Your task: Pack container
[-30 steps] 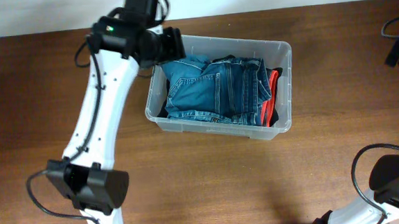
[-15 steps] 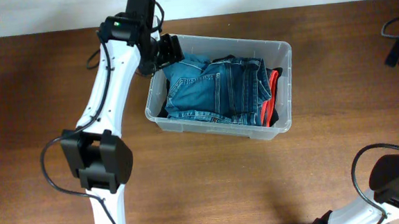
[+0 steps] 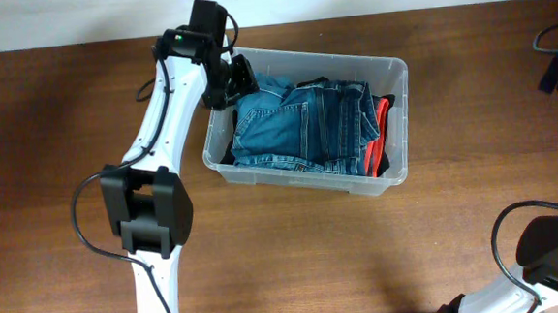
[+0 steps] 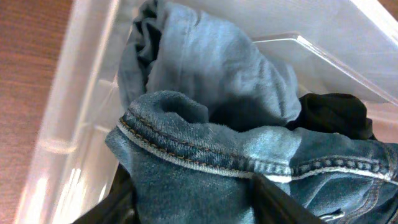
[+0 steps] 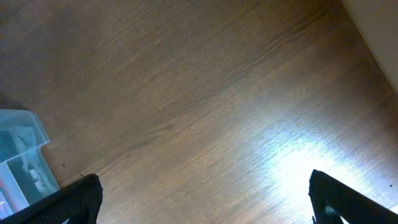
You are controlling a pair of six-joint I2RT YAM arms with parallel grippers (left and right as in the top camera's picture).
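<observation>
Jeans in the container lie between the half-open jaws of my left gripper; grip unclear. My right gripper gapes wide, empty.

A dark brown desk with fine wood grain fills nearly the whole scene. Along its far edge runs a pale, plain strip, wall or floor, unclear which. Black cables lie at the right edge. A bright glare of light sits on the wood
</observation>
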